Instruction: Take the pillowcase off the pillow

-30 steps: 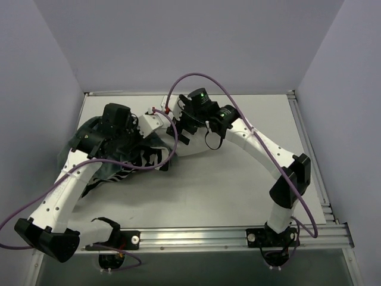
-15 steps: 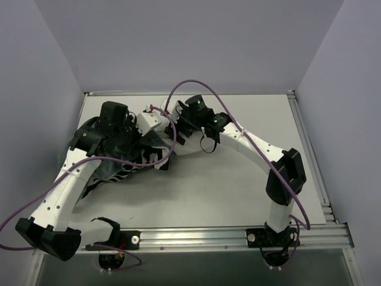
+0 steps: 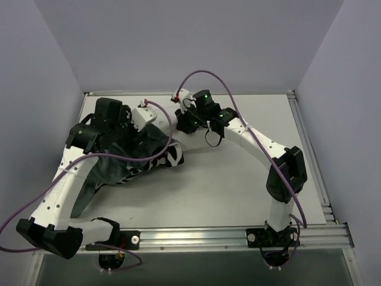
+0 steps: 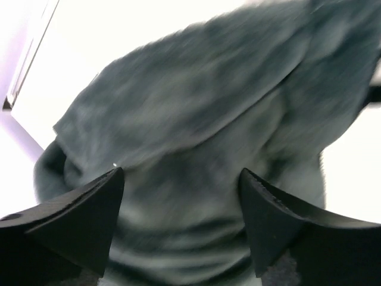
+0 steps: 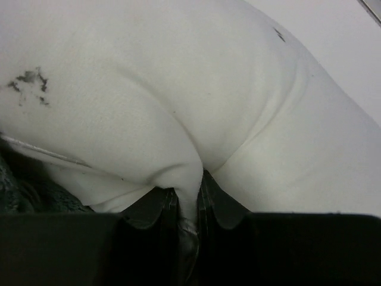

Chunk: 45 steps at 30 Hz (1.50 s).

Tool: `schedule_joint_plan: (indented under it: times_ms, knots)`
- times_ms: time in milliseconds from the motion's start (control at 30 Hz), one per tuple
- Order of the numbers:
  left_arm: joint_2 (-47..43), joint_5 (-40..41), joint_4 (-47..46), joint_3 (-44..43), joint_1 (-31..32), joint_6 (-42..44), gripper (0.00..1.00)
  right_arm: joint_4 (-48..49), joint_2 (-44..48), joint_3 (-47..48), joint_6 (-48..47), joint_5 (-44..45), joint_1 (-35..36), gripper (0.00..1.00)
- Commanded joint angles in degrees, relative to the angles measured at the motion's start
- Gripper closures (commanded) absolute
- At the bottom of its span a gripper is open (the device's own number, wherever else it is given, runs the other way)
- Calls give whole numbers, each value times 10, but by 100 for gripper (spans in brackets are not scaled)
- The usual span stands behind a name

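Pillowcase point(image 3: 128, 152): limp, crumpled on the left of the desk point(image 3: 238, 185), dark grey face mostly up, zebra stripes showing at its right edge.
Pillow point(image 5: 178, 77): plain white, plump, dark smudges, one fold nipped in my right jaws.

pillowcase point(image 3: 128, 159) — heaped on table point(image 3: 238, 179) left | right tool point(image 3: 183, 124) — just beside

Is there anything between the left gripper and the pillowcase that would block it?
Nothing visible does. In the left wrist view the open left gripper faces the grey side of the pillowcase directly, with no object between them. The right gripper is shut on a fold of the white pillow.
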<state>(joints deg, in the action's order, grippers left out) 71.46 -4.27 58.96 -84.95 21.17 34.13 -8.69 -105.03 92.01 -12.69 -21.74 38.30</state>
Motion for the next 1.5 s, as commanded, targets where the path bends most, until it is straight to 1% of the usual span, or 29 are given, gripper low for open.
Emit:
schedule_joint_plan:
  times_ms: [0,67,167,200,300,500,567,667,700,767,800,833,867,900,1000,1033,1167,1233,1267,1300,1367,1400,1467]
  knots:
    - [-17,4,1,-31,-26,-8,14,-37,22,-3,106,1,-47,100]
    - [-22,-2,5,-34,-50,-12,8,-41,24,13,139,-19,-60,100]
    - [-33,-9,23,-36,-76,-15,7,-41,33,21,180,-55,-81,100]
    - [-37,-11,27,-34,-80,-12,7,-39,40,20,208,-66,-101,100]
    - [-66,-25,41,-22,-86,5,7,-34,55,12,254,-90,-126,100]
    - [-82,-68,93,-29,-87,17,7,-42,74,10,272,-75,-128,100]
    - [-84,-60,103,-22,-89,21,7,-47,79,11,271,-59,-127,100]
    - [-95,-19,110,14,-102,21,7,-52,88,12,272,-52,-127,100]
    - [-94,19,103,22,-121,8,7,-53,90,12,272,-52,-127,100]
    - [-91,25,99,35,-160,2,6,-56,95,9,269,-46,-128,100]
    - [-90,12,99,34,-211,8,6,-60,95,10,266,-38,-126,100]
    - [-91,-27,101,29,-245,12,4,-67,95,12,262,-36,-128,100]
    - [-91,-43,105,26,-265,17,0,-69,93,12,257,-35,-128,100]
    - [-91,-55,111,22,-293,26,4,-71,93,13,256,-34,-129,100]
    - [-88,-59,116,28,-314,31,4,-75,91,15,251,-30,-130,100]
    - [-86,-62,117,31,-331,33,4,-76,91,15,251,-30,-130,100]
    - [-83,-100,118,68,-363,51,4,-72,90,13,251,-26,-132,100]
    - [-89,-114,100,111,-372,54,0,-70,90,12,251,-25,-134,100]
    - [-95,-120,90,129,-380,56,6,-70,89,12,251,-25,-136,100]
    - [-98,-128,58,162,-384,51,14,-69,89,12,252,-27,-140,100]
    - [-103,-137,14,182,-388,23,26,-65,89,9,253,-26,-142,100]
    - [-105,-152,-4,188,-389,8,39,-64,90,7,254,-27,-143,100]
    - [-108,-178,-31,191,-389,-31,59,-61,91,3,253,-29,-144,100]
